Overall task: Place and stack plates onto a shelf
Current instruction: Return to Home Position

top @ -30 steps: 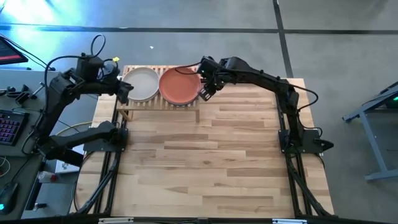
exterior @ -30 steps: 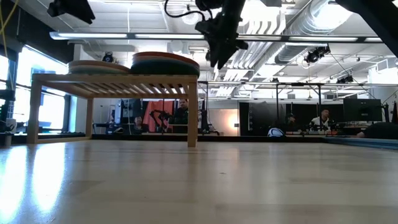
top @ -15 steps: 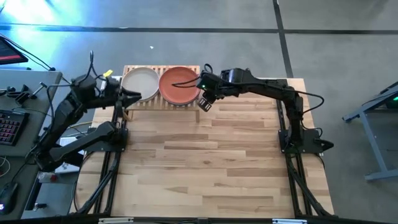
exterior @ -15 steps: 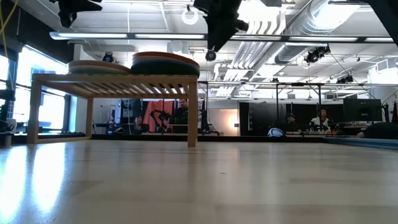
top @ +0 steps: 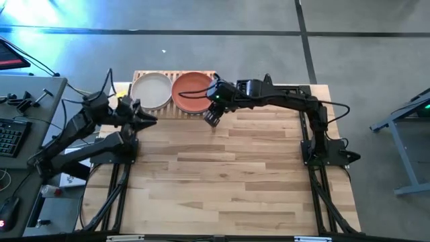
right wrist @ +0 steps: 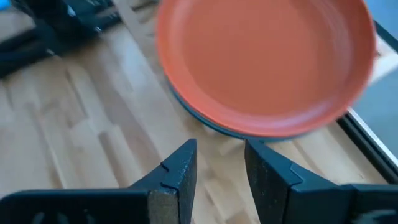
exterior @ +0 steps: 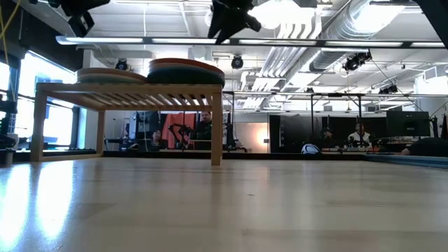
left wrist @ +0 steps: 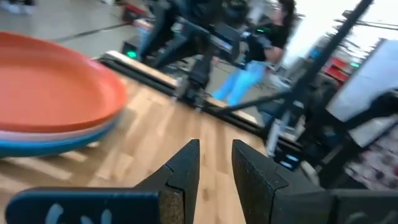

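Seen from above, each stack shows only its top plate on the shelf [top: 171, 112] at the far edge of the table [top: 222, 175]: the beige plate [top: 151, 91] to the left, the terracotta plate [top: 193, 92] to the right. The left gripper [top: 144, 118] and right gripper [top: 211, 115] hover just before it. At table height both are cut off overhead, and people sit beyond. Each wrist view shows slightly parted, empty fingers, and a blue plate [right wrist: 211, 126] lies beneath the terracotta.

Held nothing between the right gripper's [right wrist: 219, 152] two dark fingers [right wrist: 177, 180], set slightly apart above the pale butcher-block wooden tabletop [right wrist: 81, 137]. Faced a round matte terracotta-red plate [right wrist: 264, 56] stacked upon a round blue plate [right wrist: 198, 118], perhaps with another between.
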